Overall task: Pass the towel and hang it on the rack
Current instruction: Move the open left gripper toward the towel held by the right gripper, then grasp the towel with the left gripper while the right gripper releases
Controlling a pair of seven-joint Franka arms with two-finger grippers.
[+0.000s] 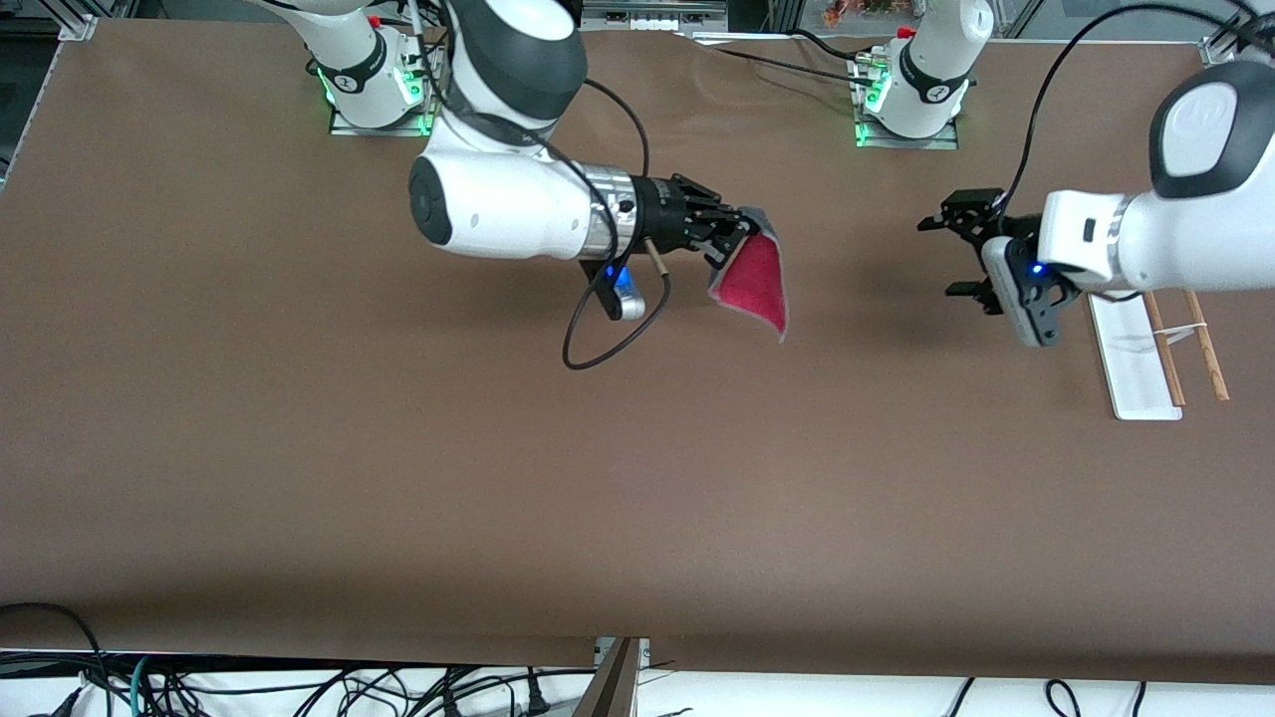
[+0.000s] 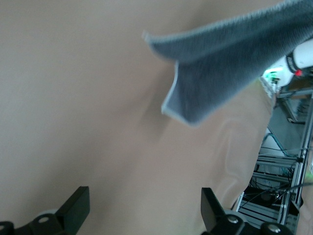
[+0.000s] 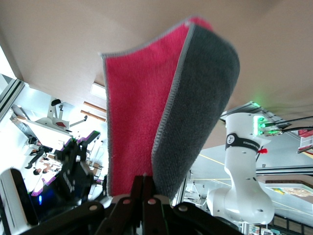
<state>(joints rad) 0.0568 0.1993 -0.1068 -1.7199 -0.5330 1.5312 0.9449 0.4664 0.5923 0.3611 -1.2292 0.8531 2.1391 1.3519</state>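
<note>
The towel (image 1: 754, 282) hangs in the air over the middle of the table, pink-red face toward the front camera, grey edging round it. My right gripper (image 1: 742, 231) is shut on its upper corner; in the right wrist view the towel (image 3: 161, 117) rises from the pinched fingers, pink on one side, dark grey on the other. My left gripper (image 1: 951, 256) is open and points at the towel across a gap. In the left wrist view the grey towel (image 2: 230, 68) hangs clear of the two spread fingers (image 2: 76, 208). The rack (image 1: 1160, 349) stands under the left arm.
The rack's white base (image 1: 1131, 363) and two wooden rods (image 1: 1207, 349) lie at the left arm's end of the table, partly hidden by that arm. A black cable (image 1: 608, 339) loops below the right wrist. Both arm bases (image 1: 911, 95) stand along the table's farther edge.
</note>
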